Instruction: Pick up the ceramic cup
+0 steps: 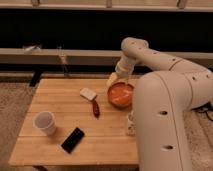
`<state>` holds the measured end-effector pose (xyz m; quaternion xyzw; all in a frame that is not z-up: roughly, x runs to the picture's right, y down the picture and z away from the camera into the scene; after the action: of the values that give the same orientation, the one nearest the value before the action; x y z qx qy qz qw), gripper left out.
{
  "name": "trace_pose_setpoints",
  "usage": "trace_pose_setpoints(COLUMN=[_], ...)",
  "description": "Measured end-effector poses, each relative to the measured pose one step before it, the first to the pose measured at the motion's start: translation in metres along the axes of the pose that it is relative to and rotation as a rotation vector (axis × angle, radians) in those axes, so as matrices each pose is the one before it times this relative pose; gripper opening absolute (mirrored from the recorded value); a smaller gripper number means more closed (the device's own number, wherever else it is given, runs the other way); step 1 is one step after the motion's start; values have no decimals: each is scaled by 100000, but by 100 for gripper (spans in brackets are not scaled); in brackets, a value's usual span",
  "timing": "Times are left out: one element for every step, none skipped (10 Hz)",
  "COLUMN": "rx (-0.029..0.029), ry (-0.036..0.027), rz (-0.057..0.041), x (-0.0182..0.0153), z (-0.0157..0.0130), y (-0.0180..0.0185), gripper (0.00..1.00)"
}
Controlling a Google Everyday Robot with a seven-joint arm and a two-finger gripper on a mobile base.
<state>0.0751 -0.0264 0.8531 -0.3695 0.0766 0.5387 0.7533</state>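
The ceramic cup (45, 122) is small, plain white and handleless. It stands upright near the front left corner of the wooden table (55, 102). A black phone (73, 139) lies just to its right, towards the front. My gripper (114, 79) hangs from the white arm at the far right side of the table, just above the far left rim of the orange-red bowl (121, 94). It is well away from the cup, across the table.
A pale flat piece (88, 93) and a dark red elongated object (95, 107) lie mid-table. A small pale object (131, 123) sits at the right edge, partly behind my arm (160, 125). A ledge and dark wall run behind the table.
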Motion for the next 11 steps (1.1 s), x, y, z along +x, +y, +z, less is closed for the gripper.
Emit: trace_pose_setpoints(rx=[0, 1, -3, 4, -5, 8, -3, 4, 451, 778, 593], ry=[-6, 4, 4, -4, -1, -3, -1, -216, 367, 59, 80], rz=[5, -2, -6, 10, -3, 1, -5, -79, -1865, -3603, -5544], x=[3, 0, 1, 3, -4, 3, -4, -94, 136, -72, -369], z=[-3, 1, 3, -2, 0, -4, 0, -91, -36, -48, 365], y=[-6, 3, 1, -6, 5, -6, 4, 9, 143, 581, 1680], gripper=[80, 80, 80, 80, 80, 80, 80, 80, 80, 80, 80])
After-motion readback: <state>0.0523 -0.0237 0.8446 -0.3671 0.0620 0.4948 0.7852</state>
